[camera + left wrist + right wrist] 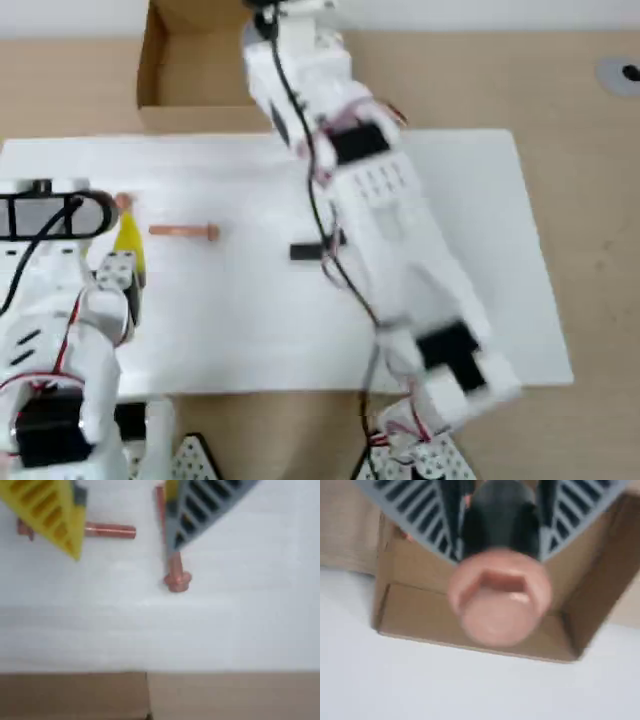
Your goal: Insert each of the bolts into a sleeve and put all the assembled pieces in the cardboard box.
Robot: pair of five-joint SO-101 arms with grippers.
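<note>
holds in the right end effector a black sleeve with a copper bolt seated in it, fingers clamped on the sleeve, close to the open cardboard box. spreads the left end effector wide over the white sheet on the counter, grey finger just beside one loose bolt, yellow finger in front of a second loose bolt. leaves a spare sleeve lying on the sheet, well apart from both.

White arms, black cables, yellow-and-grey left pincer.
</note>
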